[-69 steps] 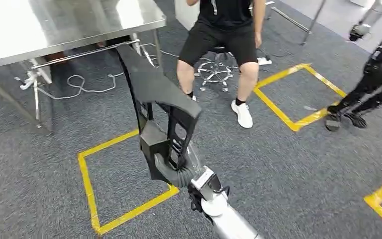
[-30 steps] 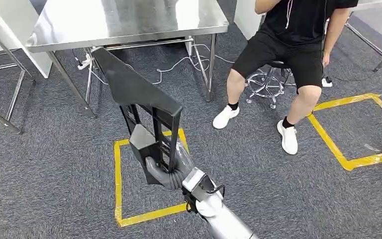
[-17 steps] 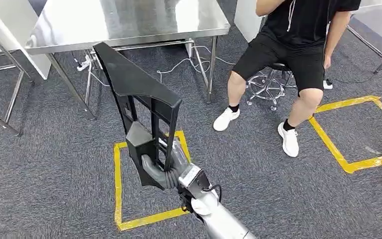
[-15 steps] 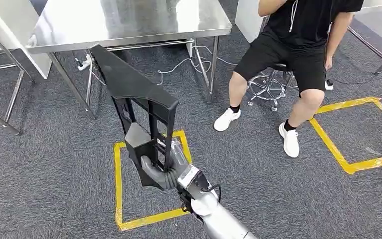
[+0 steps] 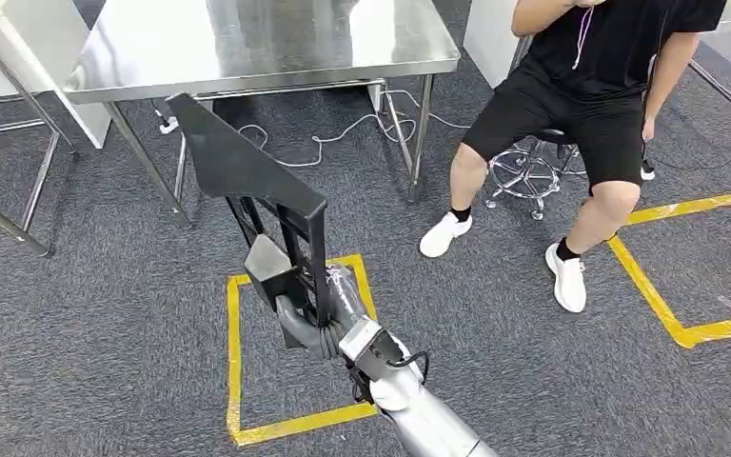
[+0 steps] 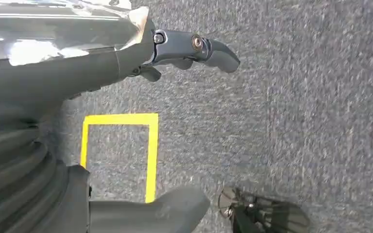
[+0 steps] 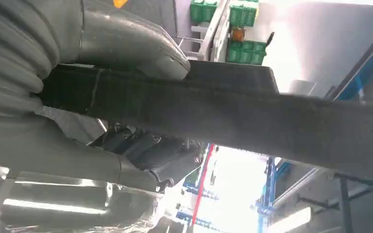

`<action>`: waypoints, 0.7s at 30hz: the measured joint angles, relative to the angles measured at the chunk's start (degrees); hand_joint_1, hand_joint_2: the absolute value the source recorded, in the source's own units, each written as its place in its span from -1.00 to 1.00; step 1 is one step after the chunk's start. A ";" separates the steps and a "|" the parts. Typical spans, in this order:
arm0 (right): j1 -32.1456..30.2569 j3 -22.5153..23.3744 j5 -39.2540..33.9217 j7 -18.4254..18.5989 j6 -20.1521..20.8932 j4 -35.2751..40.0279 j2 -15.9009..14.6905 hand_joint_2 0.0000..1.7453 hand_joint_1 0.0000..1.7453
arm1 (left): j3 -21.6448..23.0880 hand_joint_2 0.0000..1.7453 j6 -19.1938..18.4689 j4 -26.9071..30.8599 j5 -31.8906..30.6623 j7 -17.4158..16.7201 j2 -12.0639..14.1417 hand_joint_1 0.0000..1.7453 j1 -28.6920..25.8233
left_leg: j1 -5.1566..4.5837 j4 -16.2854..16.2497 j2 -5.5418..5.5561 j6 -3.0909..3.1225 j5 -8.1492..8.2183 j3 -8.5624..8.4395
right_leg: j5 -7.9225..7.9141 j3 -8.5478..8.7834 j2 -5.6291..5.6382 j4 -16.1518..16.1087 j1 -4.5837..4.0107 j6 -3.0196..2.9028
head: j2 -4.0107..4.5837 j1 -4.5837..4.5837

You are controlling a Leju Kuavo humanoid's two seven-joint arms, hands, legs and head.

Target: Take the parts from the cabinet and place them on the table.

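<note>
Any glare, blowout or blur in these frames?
Head view: sharp; ceiling lights glare off the steel table, the part in the right hand reads clearly. Right wrist view: background blown out white behind the dark part. Left wrist view: carpet slightly soft, left hand close and in shade.

1. The head view looks forward and down from high on the body: steel surface (image 5: 247,38) across the top of the frame, yellow floor square (image 5: 238,381) at lower centre, right arm rising from the bottom edge.
2. The left wrist view sits close behind the left robot hand (image 6: 102,58), facing the carpet.
3. The right wrist view sits tight against the right robot hand (image 7: 126,48), facing up across the black part (image 7: 272,114). The head view shares that part (image 5: 247,171).
</note>
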State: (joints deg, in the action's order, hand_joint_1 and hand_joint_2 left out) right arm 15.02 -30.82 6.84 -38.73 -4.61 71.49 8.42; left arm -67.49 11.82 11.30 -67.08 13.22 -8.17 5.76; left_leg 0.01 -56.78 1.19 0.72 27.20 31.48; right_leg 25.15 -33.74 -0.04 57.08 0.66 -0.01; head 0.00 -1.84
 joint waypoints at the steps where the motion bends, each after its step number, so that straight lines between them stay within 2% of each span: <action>1: 0.03 -0.06 0.22 0.26 -0.02 0.02 0.26 1.00 1.00 | -0.07 1.00 0.00 0.07 0.02 -0.22 0.14 -1.00 0.01 | 0.19 -0.68 -0.08 -0.33 0.44 -0.07 | -0.04 0.57 0.04 -0.28 0.38 -0.24 | 0.00 -0.07; 2: 0.31 -0.22 0.24 0.28 -0.02 0.02 0.53 1.00 1.00 | -0.13 1.00 0.00 0.02 0.07 -0.28 0.04 -1.00 0.05 | 0.26 -3.45 -0.40 -0.81 1.96 1.14 | 0.30 0.96 -0.03 -0.33 0.48 -0.81 | 0.00 0.26; 3: 0.47 -0.26 0.26 0.33 -0.02 0.02 0.72 1.00 1.00 | -0.17 1.00 0.00 0.02 0.07 -0.37 0.07 -1.00 0.11 | 0.56 -7.12 -0.54 -1.20 3.74 3.13 | 0.44 1.16 -0.03 -0.33 0.47 -1.01 | 0.00 0.28; 4: 0.53 -0.28 0.26 0.46 -0.02 0.00 0.85 1.00 1.00 | -0.22 1.00 0.00 0.02 0.09 -0.46 0.18 -1.00 0.13 | 0.77 -11.90 -0.74 -1.58 5.72 5.95 | 0.61 1.32 -0.05 -0.33 0.40 -1.21 | 0.00 0.28; 5: 0.52 -0.30 0.26 0.68 -0.02 0.00 0.85 1.00 1.00 | -0.24 1.00 0.00 0.02 0.09 -0.59 0.17 -1.00 0.07 | 0.88 -15.82 -0.84 -1.84 6.88 8.49 | 0.79 1.40 -0.05 -0.31 0.37 -1.41 | 0.00 0.28; 6: 0.49 -0.33 0.26 0.90 -0.02 0.00 0.87 1.00 1.00 | -0.24 1.00 -0.02 0.02 0.09 -0.59 0.17 -1.00 0.02 | 0.99 -17.81 -0.90 -1.97 6.72 10.20 | 1.00 1.53 -0.03 -0.31 0.36 -1.33 | 0.00 0.28; 7: 0.49 -0.35 0.26 0.94 -0.02 0.00 0.87 1.00 1.00 | -0.26 1.00 -0.13 0.02 0.09 -0.57 0.17 -1.00 -0.01 | 1.14 -16.95 -0.97 -2.02 5.02 10.49 | 1.21 1.77 0.02 -0.31 0.36 -1.25 | 0.00 0.31; 8: 0.49 -0.39 0.26 0.94 -0.04 0.00 0.87 1.00 1.00 | -0.26 1.00 -0.37 0.02 0.11 -0.55 0.26 -1.00 -0.01 | 1.23 -13.15 -1.06 -2.01 1.89 9.18 | 1.50 2.21 0.05 -0.31 0.37 -1.15 | 0.00 0.28; 9: 0.51 -0.44 0.26 0.94 -0.04 0.00 0.94 1.00 1.00 | -0.26 1.00 -0.42 0.02 0.09 -0.44 0.31 -1.00 0.01 | 1.26 -7.78 -1.07 -1.82 -1.41 6.79 | 1.92 2.75 0.08 -0.33 0.38 -0.97 | 0.00 0.28; 10: 0.51 -0.46 0.26 0.96 -0.07 0.00 1.05 1.00 1.00 | -0.26 1.00 -0.42 0.02 0.07 -0.33 0.37 -1.00 0.01 | 1.23 -2.64 -1.17 -1.34 -3.81 4.25 | 2.27 3.25 0.08 -0.37 0.37 -0.74 | 0.00 0.28; 11: 0.52 -0.48 0.26 1.00 -0.11 0.02 1.20 1.00 1.00 | -0.26 1.00 -0.42 0.02 0.02 -0.22 0.48 -1.00 0.07 | 1.03 -0.47 -1.39 -0.85 -3.01 3.05 | 2.56 3.61 0.06 -0.45 0.23 -0.40 | 0.00 0.22; 12: 0.54 -0.48 0.28 1.01 -0.17 0.07 1.18 1.00 1.00 | -0.24 1.00 -0.42 0.02 0.00 -0.09 0.48 -1.00 0.17 | 0.63 -0.20 -1.35 -0.42 -2.62 2.93 | 2.85 3.58 0.06 -0.56 -0.07 0.09 | 0.00 0.26; 13: 0.49 -0.48 0.31 1.05 -0.24 0.20 1.22 1.00 1.00 | -0.24 1.00 -0.42 0.02 0.00 0.07 0.50 -1.00 0.19 | 0.40 -0.15 -1.28 0.15 -2.30 2.90 | 2.98 3.72 0.00 -1.00 0.10 0.48 | 0.00 0.26; 14: 0.23 -0.50 0.35 1.09 -0.26 0.26 1.18 1.00 1.00 | -0.24 1.00 -0.42 0.02 0.00 0.15 0.57 -1.00 0.10 | 0.34 0.65 -1.05 0.75 -2.25 2.78 | 2.10 4.20 0.00 0.32 -0.19 1.12 | 0.00 0.26; 15: 0.13 -0.50 0.39 1.11 -0.37 0.48 1.20 1.00 1.00 | -0.26 1.00 -0.39 0.02 0.00 0.18 0.57 -1.00 0.01 | 0.33 0.89 -0.91 1.56 -2.18 1.78 | 1.69 4.48 -0.01 0.32 -0.20 1.76 | 0.00 0.20; 16: 0.00 -0.50 0.44 1.18 -0.44 0.55 1.11 1.00 1.00 | -0.24 1.00 -0.37 0.02 0.00 0.24 0.53 -1.00 -0.04 | 0.64 1.45 -0.88 1.94 -2.48 0.90 | 2.66 3.71 -0.02 1.08 -0.10 1.69 | 0.00 0.15; 17: 0.03 -0.50 0.50 1.20 -0.52 0.74 1.09 1.00 1.00 | -0.24 1.00 -0.35 0.02 0.00 0.31 0.48 -1.00 -0.01 | 0.56 1.42 -0.90 2.27 -2.46 0.36 | 3.71 3.20 0.04 2.93 -0.09 1.51 | 0.00 0.09; 18: 0.01 -0.50 0.59 1.20 -0.57 0.81 1.03 1.00 1.00 | -0.24 1.00 -0.35 0.02 0.00 0.37 0.50 -1.00 0.03 | 0.55 1.42 -0.90 2.57 -2.26 0.11 | 5.12 1.42 0.04 6.35 -0.05 1.42 | 0.00 0.09; 19: -0.18 -0.50 0.61 1.22 -0.59 0.79 0.94 1.00 1.00 | -0.24 1.00 -0.33 0.02 0.00 0.48 0.50 -1.00 0.05 | 0.50 1.41 -0.86 2.74 -2.05 -0.09 | 6.93 -1.49 0.04 11.06 0.01 1.01 | 0.00 0.09; 20: -0.48 -0.50 0.76 1.25 -0.63 0.79 0.74 1.00 1.00 | -0.24 1.00 -0.33 0.04 0.00 0.53 0.52 -1.00 0.02 | 0.48 1.39 -0.79 2.78 -1.75 -0.25 | 8.66 -4.68 0.05 15.76 0.04 0.93 | 0.00 0.09; 21: -0.73 -0.50 0.81 1.27 -0.66 0.79 0.57 1.00 1.00 | -0.24 1.00 -0.33 0.02 0.00 0.53 0.52 -1.00 -0.03 | 0.47 1.39 -0.71 2.68 -1.43 -0.51 | 9.19 -6.61 0.05 18.04 0.04 1.41 | 0.00 0.04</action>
State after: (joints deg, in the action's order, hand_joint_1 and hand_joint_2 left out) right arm 14.30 -31.32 7.65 -37.46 -5.27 72.28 8.98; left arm -67.73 11.50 11.32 -67.08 13.75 -7.65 5.74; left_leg 0.47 -55.39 0.48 3.40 25.77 30.98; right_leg 34.34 -40.36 0.01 75.12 0.70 1.40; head 0.00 -1.79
